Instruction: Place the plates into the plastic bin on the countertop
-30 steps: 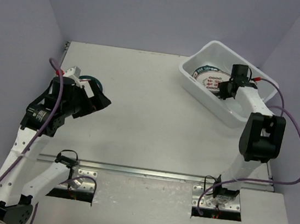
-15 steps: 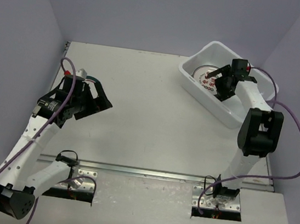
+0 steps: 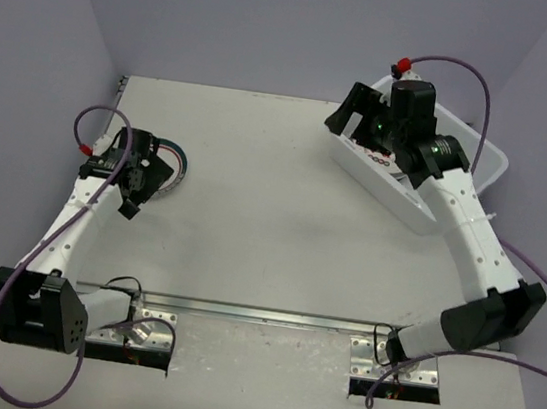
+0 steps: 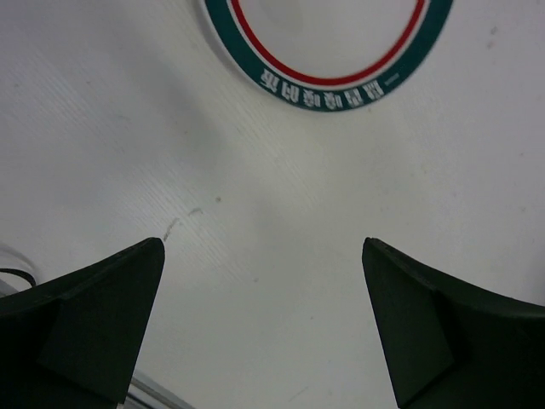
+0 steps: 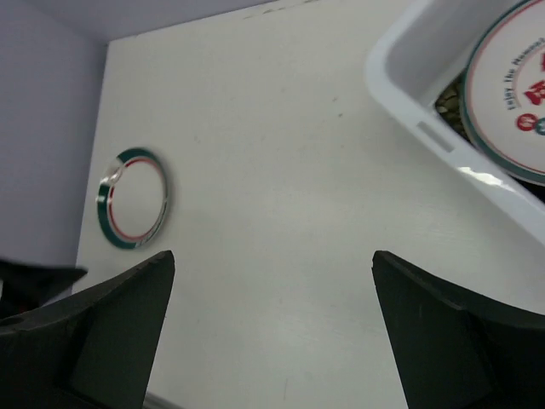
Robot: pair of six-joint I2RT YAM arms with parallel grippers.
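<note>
Right pincer (image 5: 272, 273) has risen out of the plastic bin (image 5: 426, 119); left pincer (image 4: 264, 256) has swung over beside the loose plate (image 4: 328, 43) | both pincers: jaws wide, holding nothing, touching nothing | plates: one round on the worktop (image 3: 271, 224) at left, one round binned plate (image 5: 515, 94), dark edge under it.

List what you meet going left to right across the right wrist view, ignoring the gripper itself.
teal-rimmed plate → bare countertop → plastic bin rim → lettered plate lying inside the bin
</note>
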